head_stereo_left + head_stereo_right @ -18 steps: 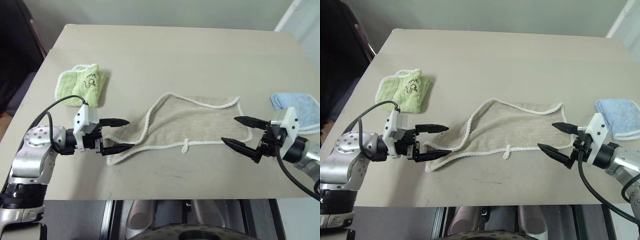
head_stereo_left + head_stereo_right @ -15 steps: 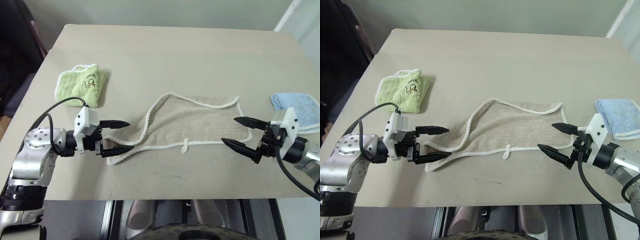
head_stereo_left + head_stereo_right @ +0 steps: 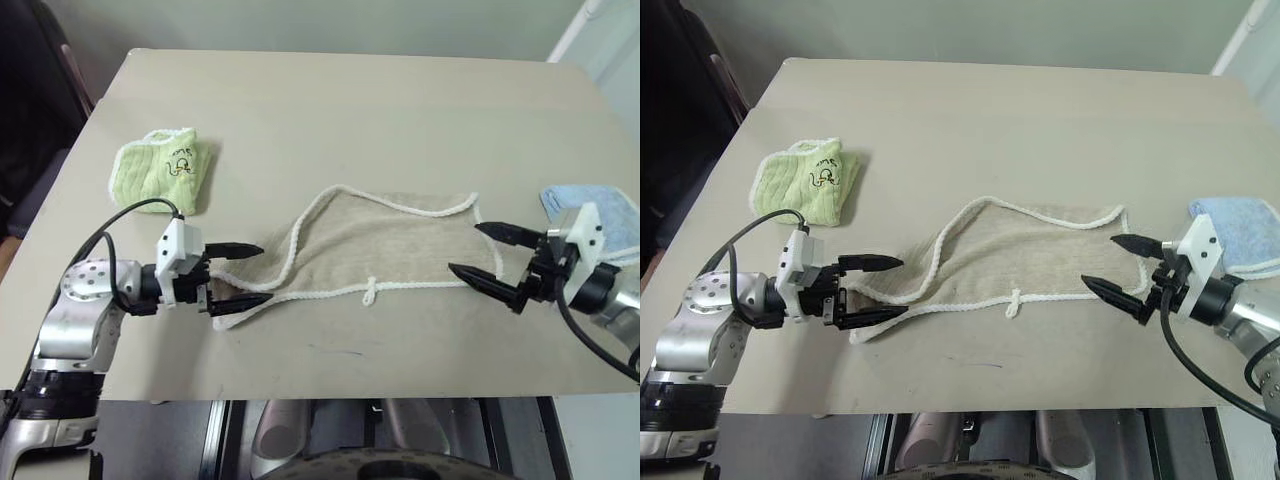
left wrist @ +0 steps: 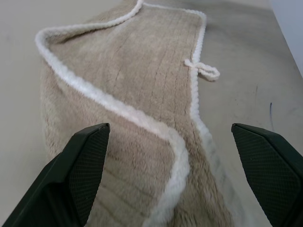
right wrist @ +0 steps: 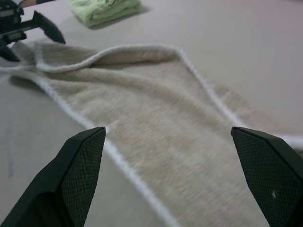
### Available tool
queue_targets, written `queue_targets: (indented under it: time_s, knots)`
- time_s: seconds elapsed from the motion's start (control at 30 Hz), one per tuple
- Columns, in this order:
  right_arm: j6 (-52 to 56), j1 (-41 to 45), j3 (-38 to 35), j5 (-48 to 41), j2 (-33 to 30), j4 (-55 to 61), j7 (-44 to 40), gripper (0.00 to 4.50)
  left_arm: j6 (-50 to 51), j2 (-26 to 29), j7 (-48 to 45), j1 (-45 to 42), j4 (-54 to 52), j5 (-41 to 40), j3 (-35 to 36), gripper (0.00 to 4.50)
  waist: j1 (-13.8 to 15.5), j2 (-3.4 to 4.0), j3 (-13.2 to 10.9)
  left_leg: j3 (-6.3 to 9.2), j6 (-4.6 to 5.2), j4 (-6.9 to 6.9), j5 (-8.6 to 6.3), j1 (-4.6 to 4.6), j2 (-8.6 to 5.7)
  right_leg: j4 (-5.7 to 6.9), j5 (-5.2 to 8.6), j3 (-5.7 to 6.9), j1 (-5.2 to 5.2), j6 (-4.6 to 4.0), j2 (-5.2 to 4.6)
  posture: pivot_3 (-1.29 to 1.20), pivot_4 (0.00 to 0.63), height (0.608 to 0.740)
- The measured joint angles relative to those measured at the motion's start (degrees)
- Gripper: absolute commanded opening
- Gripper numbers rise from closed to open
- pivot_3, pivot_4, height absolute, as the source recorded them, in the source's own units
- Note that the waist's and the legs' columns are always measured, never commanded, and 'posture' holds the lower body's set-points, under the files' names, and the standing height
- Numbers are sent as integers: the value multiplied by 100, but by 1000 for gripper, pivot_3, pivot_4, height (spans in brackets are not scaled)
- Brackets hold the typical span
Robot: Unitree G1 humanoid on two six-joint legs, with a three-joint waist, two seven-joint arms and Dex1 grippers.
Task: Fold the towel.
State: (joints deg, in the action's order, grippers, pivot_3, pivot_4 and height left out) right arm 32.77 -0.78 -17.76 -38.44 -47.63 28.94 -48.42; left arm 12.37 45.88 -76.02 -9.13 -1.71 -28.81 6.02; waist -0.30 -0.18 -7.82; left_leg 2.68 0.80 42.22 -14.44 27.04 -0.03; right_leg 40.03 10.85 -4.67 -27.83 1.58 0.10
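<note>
**Beige towel folded along its length at table centre, both pincers spread wide at its ends**

Large matte beige rectangular tabletop [image 3: 330, 110] takes up most of both eye views; dark floor at the left edge, pale wall along the top.

Beige terry towel with white corded edging [image 3: 385, 250] lies on the table, centre to slightly lower centre of the frame. It is doubled over lengthwise into a long strip. The upper layer's corded edge runs in a curve from the strip's left end up toward its top edge. The left end [image 4: 118, 156] is bunched and narrow, the right end broader and flatter. A small white loop [image 3: 370, 293] hangs off the near edge, about mid-length.

Folded light-green cloth with a small printed drawing [image 3: 163, 170] sits in the upper left of the frame, well apart from the towel. Folded light-blue cloth [image 3: 1243, 232] sits at the right edge, near the towel's right end but not touching it.

Left gripper [image 3: 245, 274], lower left: black fingers spread wide, straddling the towel's left tip, nothing clamped. Whether the lower finger touches the cloth, cannot tell.

Right gripper [image 3: 488, 254], right of centre: fingers spread wide, tips at the towel's right edge, holding nothing.
</note>
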Motion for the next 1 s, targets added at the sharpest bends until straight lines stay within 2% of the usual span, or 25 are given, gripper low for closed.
queue_targets:
  time_s: [0.23,0.4,0.6,1.0]
  knots:
    - [-570,785,547,603,3,-875,-244,4500,-110,-177,8,-168,156,80,-75,4446,-2,0,0,0,3,0,2,1,3,3,-2,1,-2,-2,0,0,150,697]
    - [-1163,1551,1060,1290,248,-1825,-260,4500,-203,-247,-6,-254,183,117,-101,4446,-24,1,0,-2,9,1,5,-4,7,4,-9,1,-1,-2,0,0,150,697]
    - [-1749,1914,1326,1812,296,-2670,-361,4500,-192,-533,116,-260,26,115,-274,4446,-9,1,0,-6,11,1,7,-1,10,3,-11,3,0,0,-2,0,150,697]
    - [-3600,3266,2026,3232,259,-5006,-680,4500,-198,-795,418,-191,-234,195,-517,4446,-35,2,-1,-7,15,2,11,-7,18,4,-20,3,6,0,-3,0,150,697]
